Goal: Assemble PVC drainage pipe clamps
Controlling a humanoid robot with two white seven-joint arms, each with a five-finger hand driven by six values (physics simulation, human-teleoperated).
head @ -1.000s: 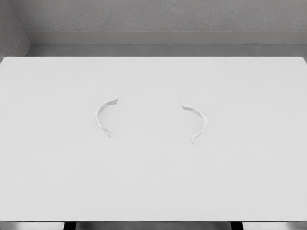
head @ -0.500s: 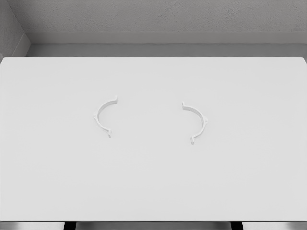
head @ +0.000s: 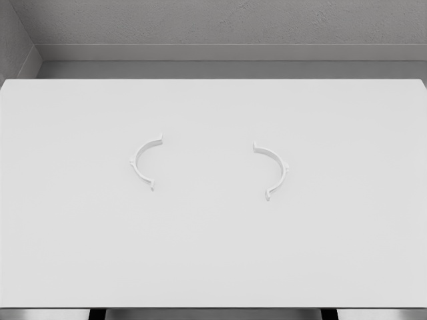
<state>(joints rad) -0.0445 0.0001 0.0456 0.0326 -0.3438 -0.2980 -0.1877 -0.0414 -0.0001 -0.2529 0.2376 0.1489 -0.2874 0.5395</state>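
Two thin white plastic clamp halves lie flat on a smooth matte white counter (head: 213, 267). The left half (head: 141, 162) is a C-shaped arc opening to the right w/ little tabs at both ends. The right half (head: 275, 171) mirrors it, opening left, also w/ end tabs. They're well apart, hollow sides facing each other. No hands in shot, so can't place anything relative to the fingers or tell their state. Rough grey wall (head: 220, 23) at the back.
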